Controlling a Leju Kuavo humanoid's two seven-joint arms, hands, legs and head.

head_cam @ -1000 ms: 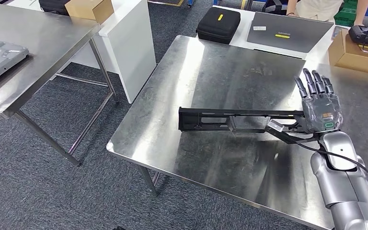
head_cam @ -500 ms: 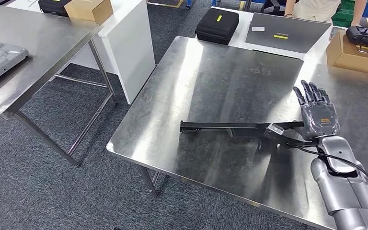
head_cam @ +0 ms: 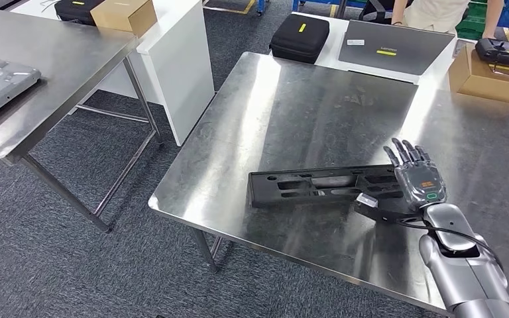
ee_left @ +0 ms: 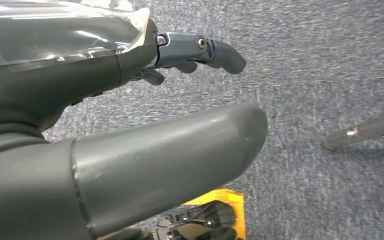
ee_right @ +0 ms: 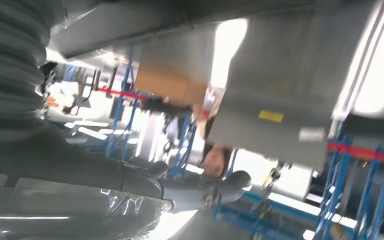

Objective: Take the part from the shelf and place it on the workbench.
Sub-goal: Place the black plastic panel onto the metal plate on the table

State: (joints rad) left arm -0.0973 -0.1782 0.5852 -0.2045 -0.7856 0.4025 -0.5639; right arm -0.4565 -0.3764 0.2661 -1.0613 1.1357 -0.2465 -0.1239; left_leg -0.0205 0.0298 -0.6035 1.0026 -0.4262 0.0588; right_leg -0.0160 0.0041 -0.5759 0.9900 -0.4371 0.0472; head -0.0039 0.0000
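A steel tabletop [head_cam: 305, 106] stands on grey carpet, with a second steel table [head_cam: 53, 59] off to one side and an open laptop [head_cam: 394, 45], a black case [head_cam: 300, 36] and a cardboard box [head_cam: 487, 76] along the far edge. The long black part [head_cam: 321, 187] is being lowered onto the tabletop near its front edge. In the head view the right robot hand [head_cam: 416, 177] is over the part's end with its fingers stretched forward; the part's end is hidden beneath it, so I cannot tell whether the thumb grips it. The right wrist view is blurred and overexposed, showing the thumb [ee_right: 200, 192] against blue racking and the underside of something pale. The left wrist view shows the left robot hand [ee_left: 130, 115] hanging above the carpet, fingers apart and holding nothing.
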